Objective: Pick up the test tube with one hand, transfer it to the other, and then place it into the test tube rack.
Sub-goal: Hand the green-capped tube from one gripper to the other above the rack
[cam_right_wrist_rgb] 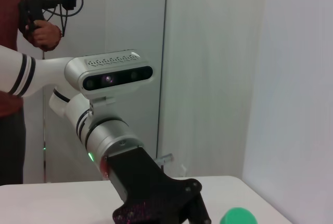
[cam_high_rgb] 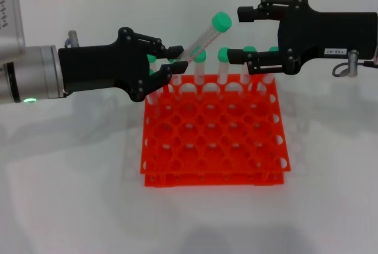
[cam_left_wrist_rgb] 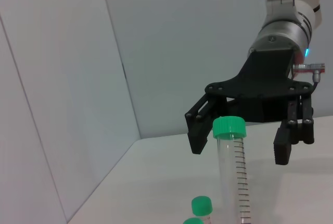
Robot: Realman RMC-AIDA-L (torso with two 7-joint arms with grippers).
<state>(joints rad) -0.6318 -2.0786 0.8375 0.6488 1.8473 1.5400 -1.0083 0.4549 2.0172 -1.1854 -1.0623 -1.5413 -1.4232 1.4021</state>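
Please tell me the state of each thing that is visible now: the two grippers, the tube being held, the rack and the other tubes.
left gripper: shut on the test tube, above the rack's far left corner.
test tube: capped, tilted, lifted clear of the rack.
right gripper: open, its fingers just short of the tube's green cap, not touching.
test tube rack: flat on the table, most holes empty.
other tubes: capped, upright in the far row, but one in the second row at the left.

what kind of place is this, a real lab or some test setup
Probably a robot test or data-collection room rather than a working lab. A bright orange-red plastic test tube rack sits alone on a plain white table, bare pale wall panels surround it, and a person in dark red stands behind holding a handheld device.
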